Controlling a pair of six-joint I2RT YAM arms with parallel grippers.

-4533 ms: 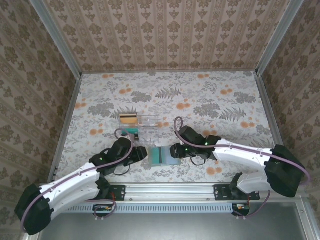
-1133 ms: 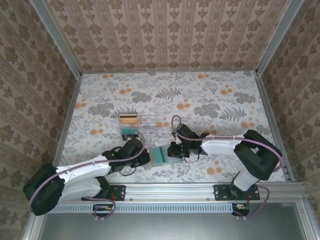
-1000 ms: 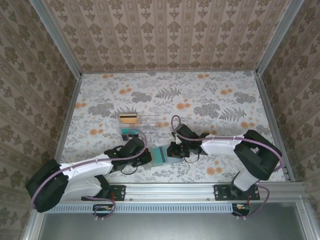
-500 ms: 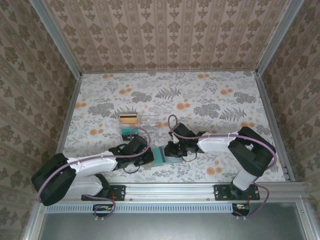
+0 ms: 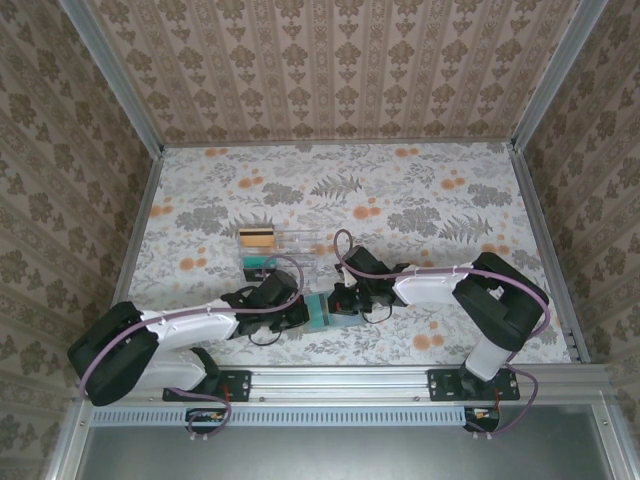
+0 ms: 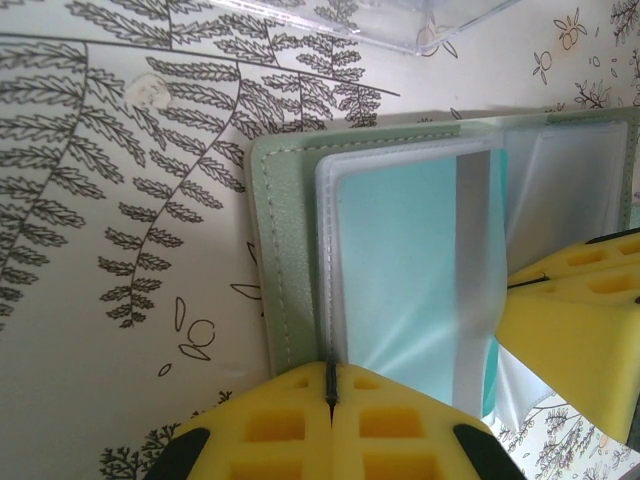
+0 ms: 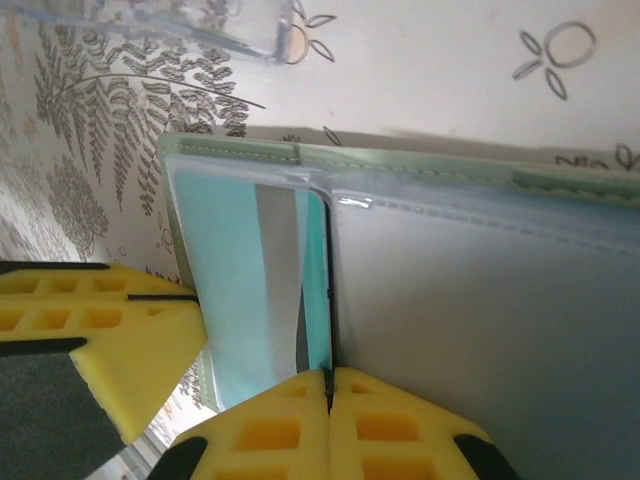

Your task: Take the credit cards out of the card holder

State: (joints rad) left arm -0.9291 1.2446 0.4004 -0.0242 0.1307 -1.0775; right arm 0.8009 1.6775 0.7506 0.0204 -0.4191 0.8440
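Here the card holder [image 6: 283,290] lies open on the bench [image 5: 450,190], near the bench's front edge, between the two hands and just in front of a clear tray [image 5: 300,241]. A teal credit card [image 6: 400,270] with a grey stripe sits under a clear sleeve. Its lower end is hidden behind the left hand [image 6: 330,395], whose fingers are pressed together at the holder's edge. The right hand [image 7: 328,398] is likewise closed near the fold. Whether either hand pinches the sleeve or the card cannot be told.
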